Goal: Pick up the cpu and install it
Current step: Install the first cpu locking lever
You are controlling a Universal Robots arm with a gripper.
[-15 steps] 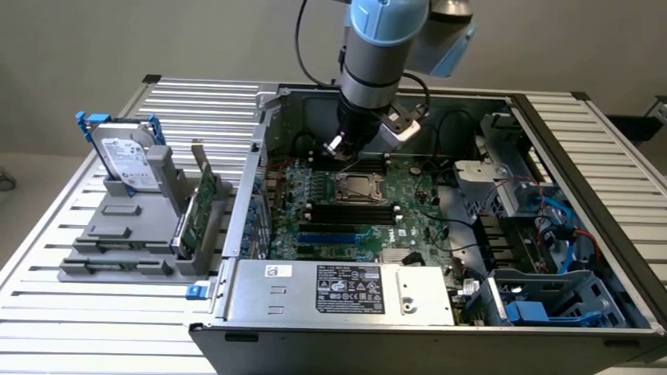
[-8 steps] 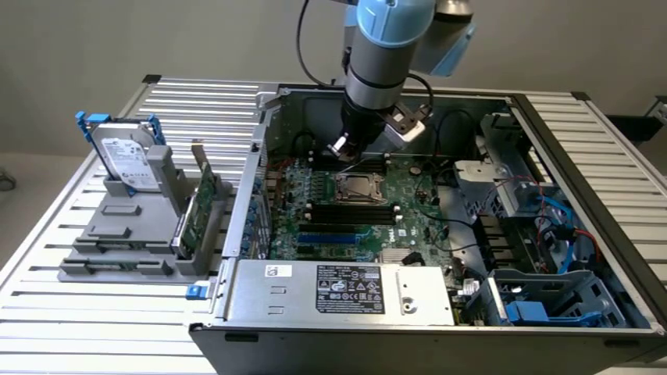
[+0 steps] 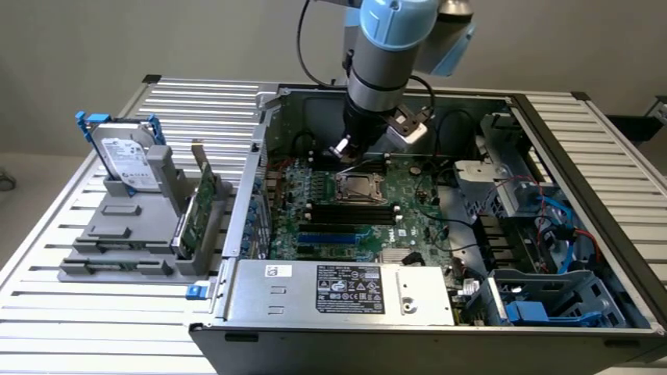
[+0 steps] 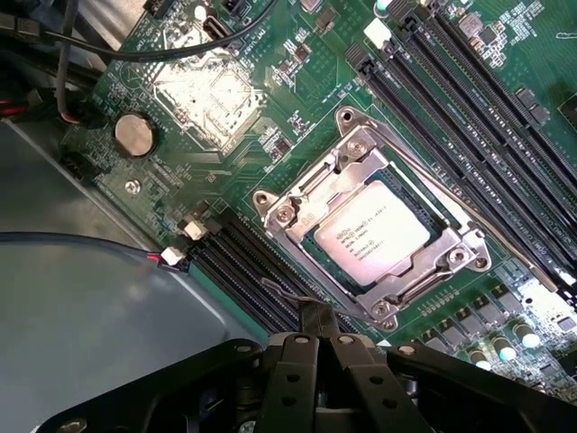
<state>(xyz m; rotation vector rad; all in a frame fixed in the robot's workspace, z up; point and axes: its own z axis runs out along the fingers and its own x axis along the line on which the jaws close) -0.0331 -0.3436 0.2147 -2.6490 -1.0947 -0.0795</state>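
Just below the end effector [image 4: 315, 317], the cpu [image 4: 371, 236] lies flat in its metal socket frame [image 4: 287, 213] on the green motherboard [image 4: 315, 90], silver top up with printed text showing. The end effector hangs over the board inside the open computer case [image 3: 417, 344], closed together on nothing and clear of the cpu.

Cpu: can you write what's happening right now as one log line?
cpu: sitting in its socket on the motherboard | gripper: above the board, close to the cpu, not touching it
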